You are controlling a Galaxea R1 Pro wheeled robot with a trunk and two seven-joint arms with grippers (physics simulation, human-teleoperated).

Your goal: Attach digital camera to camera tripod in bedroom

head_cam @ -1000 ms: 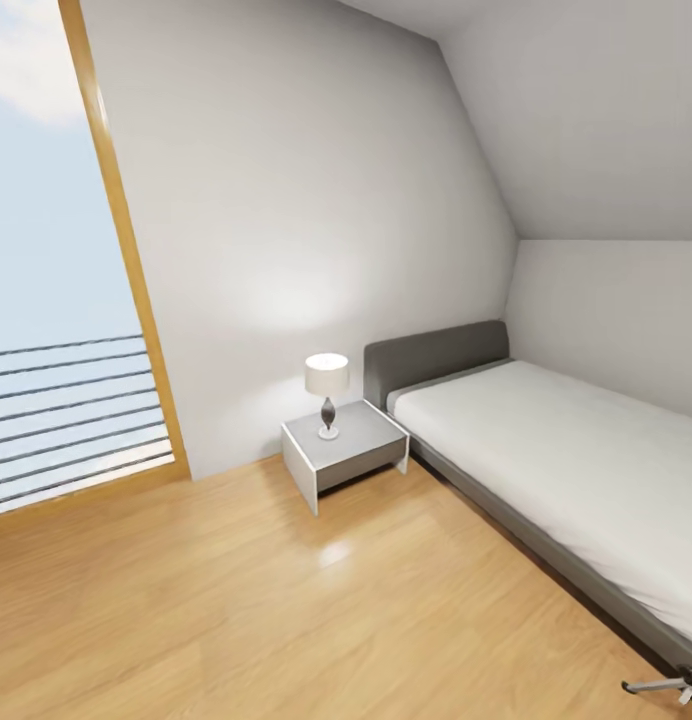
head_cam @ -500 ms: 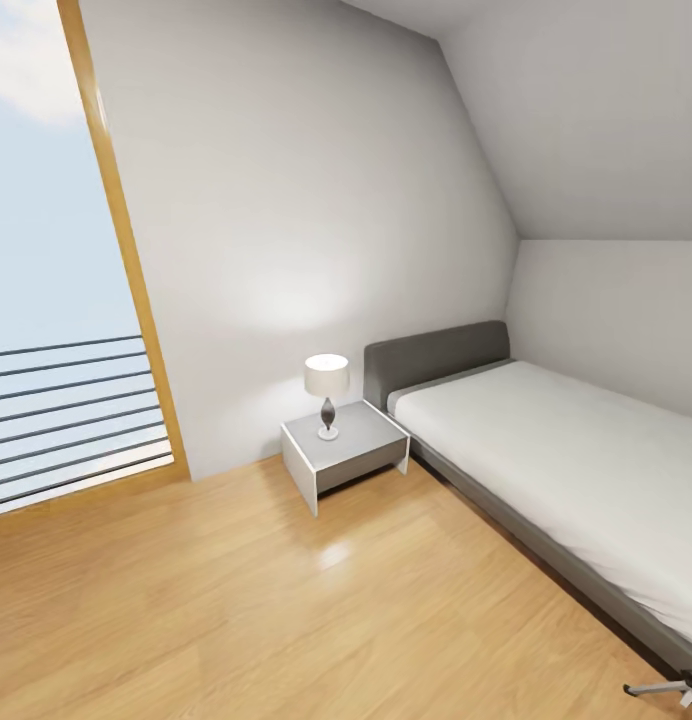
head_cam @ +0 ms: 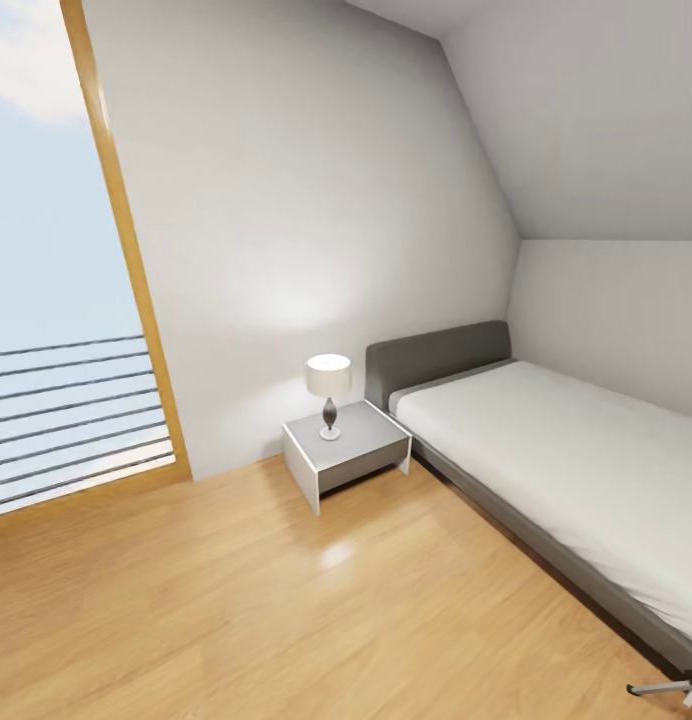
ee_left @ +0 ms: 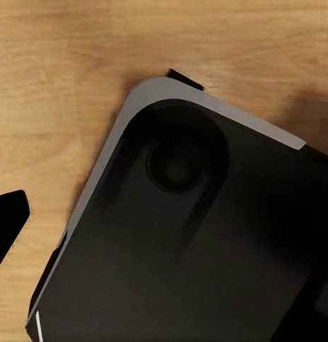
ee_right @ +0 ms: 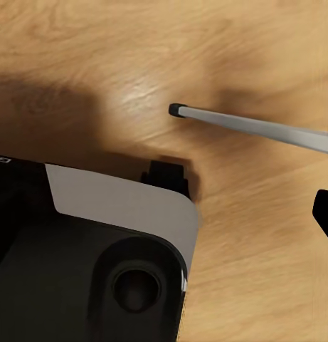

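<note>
Lying on glossy planks (head_cam: 286, 620); slim silver tripod leg (ee_right: 263, 127).

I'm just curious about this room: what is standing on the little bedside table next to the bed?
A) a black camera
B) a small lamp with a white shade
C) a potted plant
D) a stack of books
B: in the head view a small lamp with a white shade stands on the grey nightstand beside the bed.
</note>
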